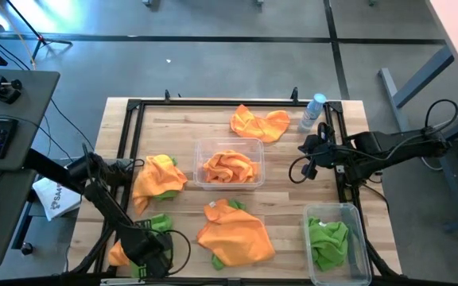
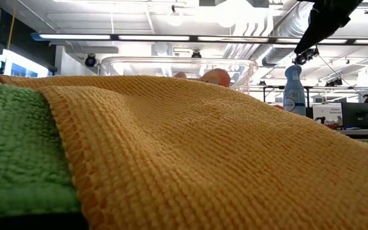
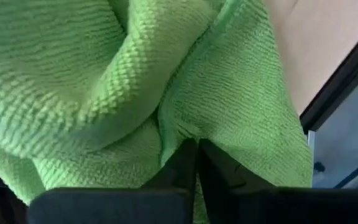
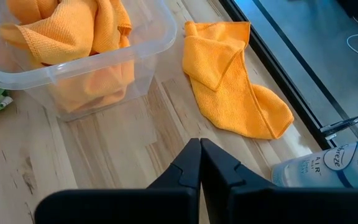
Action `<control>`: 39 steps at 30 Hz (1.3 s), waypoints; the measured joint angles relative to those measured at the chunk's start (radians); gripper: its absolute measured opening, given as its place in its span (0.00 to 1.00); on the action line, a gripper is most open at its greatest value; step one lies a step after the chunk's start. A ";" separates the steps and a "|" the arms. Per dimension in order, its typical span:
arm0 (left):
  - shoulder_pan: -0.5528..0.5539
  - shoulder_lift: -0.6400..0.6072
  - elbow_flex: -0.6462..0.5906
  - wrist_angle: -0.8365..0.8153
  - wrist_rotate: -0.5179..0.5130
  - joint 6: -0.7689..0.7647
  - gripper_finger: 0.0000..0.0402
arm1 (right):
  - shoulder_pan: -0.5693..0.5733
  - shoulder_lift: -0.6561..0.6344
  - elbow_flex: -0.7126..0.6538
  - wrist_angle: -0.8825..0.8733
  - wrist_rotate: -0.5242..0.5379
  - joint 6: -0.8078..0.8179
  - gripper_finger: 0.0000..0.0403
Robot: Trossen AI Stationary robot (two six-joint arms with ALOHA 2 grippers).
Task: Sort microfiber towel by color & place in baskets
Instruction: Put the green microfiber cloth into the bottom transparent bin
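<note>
While your left gripper (image 3: pixel 196 163) sits at the near left corner of the table, its fingers are pinched together on a green towel (image 3: pixel 135 93), whose folds bulge right in front of them. Just beside it lies an orange towel (image 1: pixel 118 254), and a larger orange one (image 1: pixel 235 234) is spread off to its right. Farther out stands the middle basket (image 1: pixel 199 148), holding orange cloth. Your right gripper (image 4: pixel 199 163) hangs with fingers closed on nothing; ahead of it you have that same basket, another orange towel (image 4: pixel 232 93) and, close by, a light-blue bottle (image 4: pixel 328 165). Near the right arm, the second basket (image 1: pixel 355 213) holds green cloth.
</note>
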 joint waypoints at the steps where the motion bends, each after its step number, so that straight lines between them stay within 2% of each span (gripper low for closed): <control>1: 0.001 -0.002 0.000 -0.001 0.000 -0.020 0.01 | 0.000 0.000 0.000 0.000 0.000 0.000 0.00; 4: 0.000 -0.038 0.000 0.000 -0.010 -0.078 0.00 | 0.000 0.000 0.000 0.000 0.000 0.000 0.00; 7: 0.000 -0.115 0.000 -0.002 -0.065 -0.148 0.00 | 0.000 0.000 0.000 0.000 0.000 -0.006 0.00; 11: -0.004 -0.242 0.000 -0.035 -0.217 -0.255 0.00 | 0.000 0.000 0.000 0.000 0.000 -0.010 0.00; 15: -0.004 -0.357 0.000 -0.050 -0.382 -0.278 0.00 | 0.000 0.000 0.000 0.000 0.000 -0.011 0.00; 24: -0.004 -0.555 0.000 -0.051 -0.680 -0.125 0.00 | 0.000 0.000 0.000 0.002 0.000 0.016 0.00; 29: -0.003 -0.661 0.000 -0.081 -0.863 -0.048 0.00 | 0.000 0.000 0.000 0.059 -0.015 0.019 0.00; 34: -0.003 -0.759 0.000 -0.084 -1.060 0.125 0.00 | 0.000 0.000 0.000 0.158 -0.015 0.016 0.00; 39: 0.000 -0.843 0.023 -0.080 -1.214 0.315 0.00 | 0.000 0.021 0.000 0.312 -0.008 0.002 0.00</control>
